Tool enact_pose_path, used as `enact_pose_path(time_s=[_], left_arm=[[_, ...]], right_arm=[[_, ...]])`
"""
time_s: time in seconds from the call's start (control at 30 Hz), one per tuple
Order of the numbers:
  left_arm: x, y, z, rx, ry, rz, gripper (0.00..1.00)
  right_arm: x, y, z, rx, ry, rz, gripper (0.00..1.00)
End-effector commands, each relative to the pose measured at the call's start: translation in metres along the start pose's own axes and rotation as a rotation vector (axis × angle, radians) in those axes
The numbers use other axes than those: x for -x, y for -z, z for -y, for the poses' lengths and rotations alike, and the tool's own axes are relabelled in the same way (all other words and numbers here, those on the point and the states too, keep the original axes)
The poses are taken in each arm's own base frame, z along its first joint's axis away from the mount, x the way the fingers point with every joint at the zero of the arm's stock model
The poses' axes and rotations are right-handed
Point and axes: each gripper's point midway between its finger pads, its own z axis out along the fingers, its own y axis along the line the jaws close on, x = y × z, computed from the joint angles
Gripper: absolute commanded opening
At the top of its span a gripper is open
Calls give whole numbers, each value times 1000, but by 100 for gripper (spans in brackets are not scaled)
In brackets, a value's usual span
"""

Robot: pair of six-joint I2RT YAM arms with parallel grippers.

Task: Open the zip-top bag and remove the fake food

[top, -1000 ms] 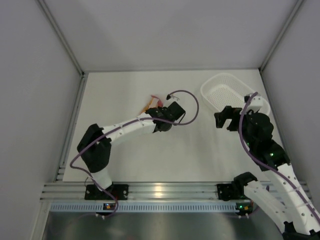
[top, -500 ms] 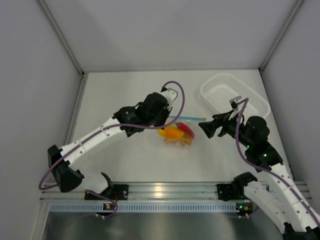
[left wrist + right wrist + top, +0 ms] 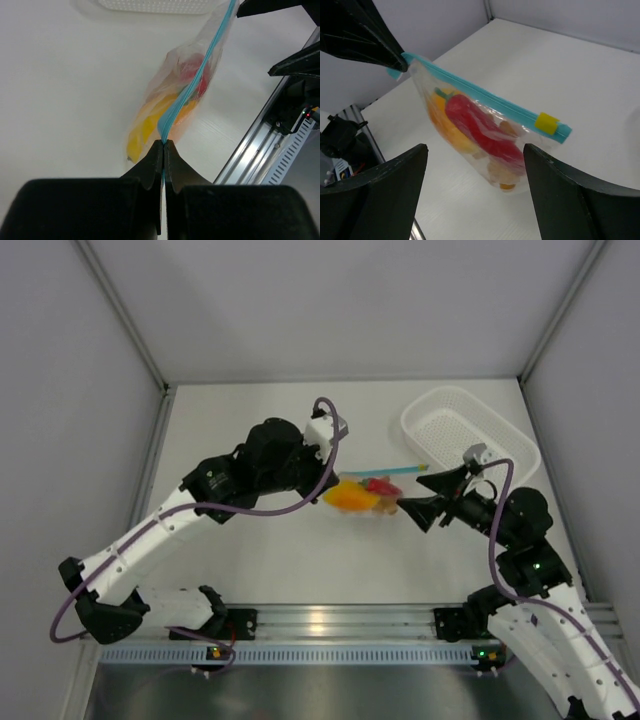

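Note:
The clear zip-top bag (image 3: 368,495) hangs above the table with its blue zip strip (image 3: 485,97) on top and a yellow slider (image 3: 547,123) at the right end. Inside are a red chili pepper (image 3: 477,127), a yellow-orange wedge (image 3: 445,125) and an orange chunk (image 3: 502,172). My left gripper (image 3: 163,145) is shut on the left end of the zip strip and holds the bag up. My right gripper (image 3: 475,152) is wide open just in front of the bag's right end, not touching it.
A white perforated basket (image 3: 455,430) stands at the back right, behind the right gripper. Grey walls enclose the white table on three sides, and a metal rail (image 3: 330,625) runs along the near edge.
The left arm has lifted the bag off the table and carried it right. The right gripper has swung toward the bag and stands at its right end.

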Motion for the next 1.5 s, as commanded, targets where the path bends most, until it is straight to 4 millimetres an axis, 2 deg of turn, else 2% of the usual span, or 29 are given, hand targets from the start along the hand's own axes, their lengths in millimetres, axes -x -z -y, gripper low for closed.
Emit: enact_pose_path(time_s=[0.0, 0.2, 0.33, 0.47, 0.5, 0.57, 0.6, 0.63, 0.7, 0.9, 0.97, 1.0, 1.1, 1.13, 1.17, 1.37, 1.47], left_arm=[[36, 31, 11, -50, -61, 131, 0], [50, 42, 15, -61, -76, 172, 0], [59, 48, 23, -100, -73, 196, 0], [68, 57, 26, -112, -89, 226, 0], [70, 59, 27, -117, -93, 232, 0], [72, 62, 31, -141, -99, 241, 0], [73, 64, 33, -148, -100, 245, 0], [73, 64, 34, -154, -98, 242, 0], [77, 66, 35, -156, -93, 252, 0], [84, 68, 31, -129, -65, 279, 0], [84, 67, 32, -136, -62, 279, 0], [84, 66, 32, -138, -59, 277, 0], [82, 63, 31, -129, -50, 269, 0], [82, 61, 28, -115, -44, 266, 0], [80, 58, 26, -101, -37, 258, 0], [75, 45, -7, 76, 14, 246, 0], [70, 35, -10, 79, 18, 224, 0]], right_arm=[[27, 5, 12, -97, 53, 126, 79], [45, 23, 14, -153, 77, 281, 80], [41, 22, 15, -149, 62, 299, 81], [42, 20, 2, -71, 57, 313, 78], [49, 22, -4, -46, 69, 346, 76], [48, 22, -13, 8, 85, 362, 71], [56, 26, -20, 38, 108, 403, 68], [52, 26, -22, 58, 110, 407, 64], [56, 29, -34, 118, 127, 442, 62], [56, 29, -39, 149, 130, 449, 49], [58, 31, -40, 151, 137, 460, 41], [58, 31, -40, 154, 139, 463, 30], [62, 33, -44, 166, 145, 474, 20], [62, 34, -44, 167, 149, 473, 7], [61, 34, -44, 163, 147, 469, 0], [62, 36, -42, 143, 157, 462, 0], [61, 36, -43, 141, 173, 441, 0]])
